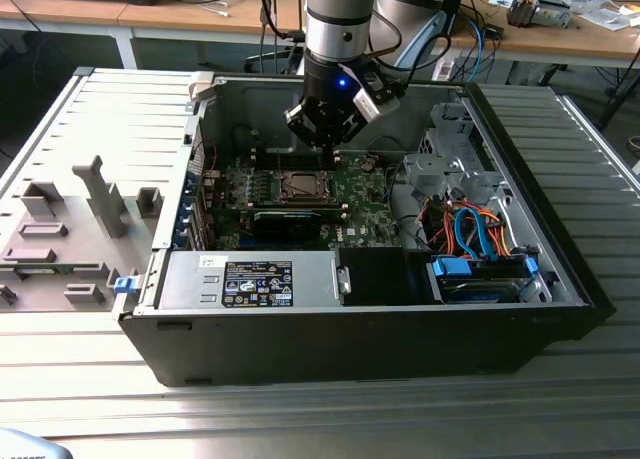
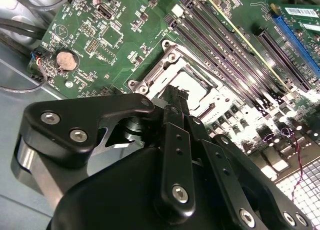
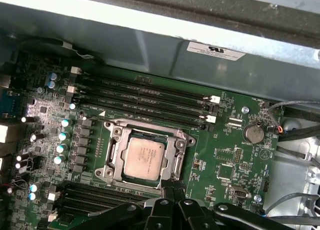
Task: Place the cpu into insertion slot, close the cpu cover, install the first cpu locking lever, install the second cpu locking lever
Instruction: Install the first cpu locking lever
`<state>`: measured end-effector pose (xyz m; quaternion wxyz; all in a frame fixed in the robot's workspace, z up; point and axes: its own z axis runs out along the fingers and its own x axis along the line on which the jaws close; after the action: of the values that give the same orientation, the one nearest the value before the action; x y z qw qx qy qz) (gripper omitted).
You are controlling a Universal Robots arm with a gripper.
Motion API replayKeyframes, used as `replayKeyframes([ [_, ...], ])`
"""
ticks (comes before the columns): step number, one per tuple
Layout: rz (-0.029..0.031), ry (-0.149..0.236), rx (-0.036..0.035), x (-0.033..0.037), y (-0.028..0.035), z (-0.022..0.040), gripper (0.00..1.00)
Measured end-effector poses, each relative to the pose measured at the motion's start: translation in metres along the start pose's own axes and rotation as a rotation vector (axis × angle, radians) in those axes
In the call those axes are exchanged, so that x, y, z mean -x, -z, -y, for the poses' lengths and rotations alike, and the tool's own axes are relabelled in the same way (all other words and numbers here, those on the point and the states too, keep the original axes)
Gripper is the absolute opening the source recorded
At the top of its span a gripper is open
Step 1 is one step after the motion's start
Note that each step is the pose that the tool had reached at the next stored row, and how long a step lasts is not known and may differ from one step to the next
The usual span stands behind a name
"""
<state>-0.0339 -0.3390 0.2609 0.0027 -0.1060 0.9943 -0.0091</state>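
While the arm hangs over the open computer case (image 1: 560,269) in the exterior view, you can see its end effector (image 1: 327,151) poised just above the green motherboard (image 1: 360,194), a little above centre of the frame. Labels are there, but none can be read: a dark sticker with pale marks on the power supply (image 1: 258,282) at lower centre, a small white one beside it, and in the first wrist view a white sticker (image 3: 216,50) on the case wall at upper right.

In the first wrist view the cpu (image 3: 143,159) lies flat in the insertion slot (image 3: 111,155) at centre, its silver top showing through the window of the cpu cover (image 3: 179,151), which lies down around it. The end effector's fingertips (image 3: 171,192) sit at the lower edge of the frame, just beside the socket's near edge, drawn close together and holding nothing. In the second wrist view the same narrow fingertips (image 2: 175,102) point at the socket frame in mid-picture. Whether they touch it you cannot tell.

The case rests on a slatted metal table (image 1: 560,409).
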Motion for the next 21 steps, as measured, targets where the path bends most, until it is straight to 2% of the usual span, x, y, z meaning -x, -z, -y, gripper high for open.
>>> replayKeyframes([
  [21, 0.0006, 0.030, 0.0001, 0.0000, 0.0000, 0.0000, 0.11],
])
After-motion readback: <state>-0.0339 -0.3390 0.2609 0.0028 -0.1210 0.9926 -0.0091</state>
